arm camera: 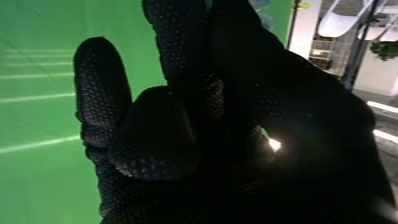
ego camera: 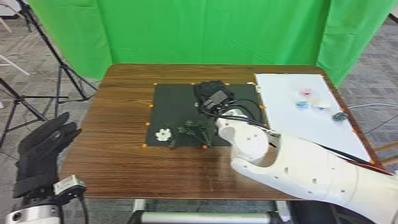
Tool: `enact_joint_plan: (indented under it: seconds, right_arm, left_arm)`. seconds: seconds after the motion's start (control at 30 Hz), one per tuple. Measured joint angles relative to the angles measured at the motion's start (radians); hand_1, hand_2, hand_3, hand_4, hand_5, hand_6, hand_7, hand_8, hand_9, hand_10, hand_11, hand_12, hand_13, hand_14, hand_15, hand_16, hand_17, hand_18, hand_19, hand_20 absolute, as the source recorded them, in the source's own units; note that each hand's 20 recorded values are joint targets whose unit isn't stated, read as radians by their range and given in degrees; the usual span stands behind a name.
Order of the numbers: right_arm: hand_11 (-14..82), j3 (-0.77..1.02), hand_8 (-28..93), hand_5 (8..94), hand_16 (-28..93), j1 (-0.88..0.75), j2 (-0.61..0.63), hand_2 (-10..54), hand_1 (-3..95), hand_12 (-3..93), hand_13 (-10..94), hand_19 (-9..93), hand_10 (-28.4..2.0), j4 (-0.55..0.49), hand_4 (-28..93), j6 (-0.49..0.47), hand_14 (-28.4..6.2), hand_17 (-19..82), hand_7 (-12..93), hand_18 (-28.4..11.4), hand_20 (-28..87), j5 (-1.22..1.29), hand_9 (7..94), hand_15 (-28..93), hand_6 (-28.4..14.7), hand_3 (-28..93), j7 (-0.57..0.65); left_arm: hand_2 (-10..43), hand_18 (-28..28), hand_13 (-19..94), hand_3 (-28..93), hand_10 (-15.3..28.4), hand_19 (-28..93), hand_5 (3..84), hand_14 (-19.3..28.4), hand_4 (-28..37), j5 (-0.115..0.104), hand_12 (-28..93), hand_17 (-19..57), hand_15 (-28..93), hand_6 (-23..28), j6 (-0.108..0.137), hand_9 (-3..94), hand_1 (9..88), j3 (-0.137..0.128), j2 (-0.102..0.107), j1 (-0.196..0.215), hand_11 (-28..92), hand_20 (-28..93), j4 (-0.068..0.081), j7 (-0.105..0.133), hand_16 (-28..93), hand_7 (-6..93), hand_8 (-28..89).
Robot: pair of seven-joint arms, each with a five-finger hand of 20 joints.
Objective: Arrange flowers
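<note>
In the head view my right hand [ego camera: 211,95] is over the far part of the dark mat [ego camera: 169,107]. The right wrist view has my right hand [arm camera: 155,135] with thumb and fingers pinched together, pale blue petals [arm camera: 266,21] showing beside the fingertips; the stem is hidden by the glove. A white flower [ego camera: 163,134] lies on the mat's near left part, beside a dark, branching object [ego camera: 194,130] whose exact shape I cannot tell. My left hand [ego camera: 40,150] is off the table's left edge, its fingers straight.
On the right, a white board [ego camera: 289,120] holds a pink flower [ego camera: 306,92], a blue one [ego camera: 303,105], a whitish one [ego camera: 322,104] and a dark green bunch [ego camera: 339,116]. My right forearm crosses the board's near side. A green curtain [ego camera: 213,35] hangs behind the table [ego camera: 111,150].
</note>
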Motion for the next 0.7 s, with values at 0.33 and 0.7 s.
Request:
enact_joint_plan:
  seconds: [0.33,0.7]
  right_arm:
    - [18.5,-0.046,6,79.9,22,0.038,-0.095,-9.5,55.0,34.0,85,93,-7.1,0.056,-28,0.003,-4.0,41,26,-17.1,-11,-0.008,90.1,78,-1.2,76,-0.01]
    - [18.8,0.044,6,79.9,22,-0.021,-0.207,-9.5,54.7,34.0,85,93,-7.0,0.127,-28,-0.013,-4.1,41,26,-17.0,-12,-0.071,90.1,78,-1.0,76,-0.073]
  left_arm:
    - [3.8,21.8,26,84,19.9,58,40.7,27.2,-17.3,0.035,8,-9.0,63,10.0,-0.033,37.1,25.9,0.0,-0.024,-0.032,38,3,0.006,-0.03,-16,17.8,-11]
    - [3.9,21.9,26,83,19.9,58,40.7,27.2,-17.2,0.053,8,-9.0,63,10.0,-0.058,37.1,26.0,0.02,-0.044,-0.073,37,3,0.028,-0.044,-16,17.8,-11]
